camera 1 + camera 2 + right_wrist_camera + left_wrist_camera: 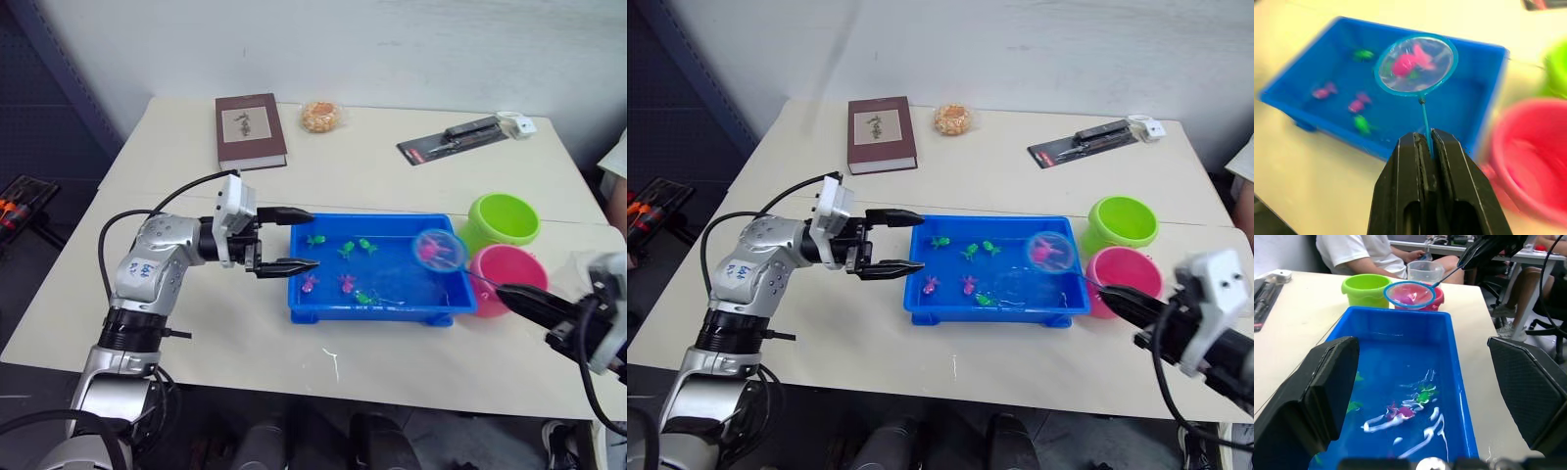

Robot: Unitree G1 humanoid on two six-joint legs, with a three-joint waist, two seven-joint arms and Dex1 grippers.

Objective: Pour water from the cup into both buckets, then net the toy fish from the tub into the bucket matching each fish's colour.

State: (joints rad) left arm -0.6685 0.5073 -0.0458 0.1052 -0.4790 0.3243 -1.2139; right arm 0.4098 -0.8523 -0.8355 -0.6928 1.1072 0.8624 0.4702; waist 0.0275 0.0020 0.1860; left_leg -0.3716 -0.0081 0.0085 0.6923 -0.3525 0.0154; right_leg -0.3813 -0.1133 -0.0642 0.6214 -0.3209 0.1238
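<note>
Pink fish (pixel 1409 61) in net (pixel 1416 64), right hand (pixel 1426 142) clamped on its handle, over fish-filled tub (pixel 377 304); left hand (pixel 294 241) unclenched.

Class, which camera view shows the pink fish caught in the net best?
The right wrist view: the pink fish sits large and central inside the net, lifted over the tub. The left wrist view shows it smaller in front of the pink bucket; in the head views it is tiny.
</note>
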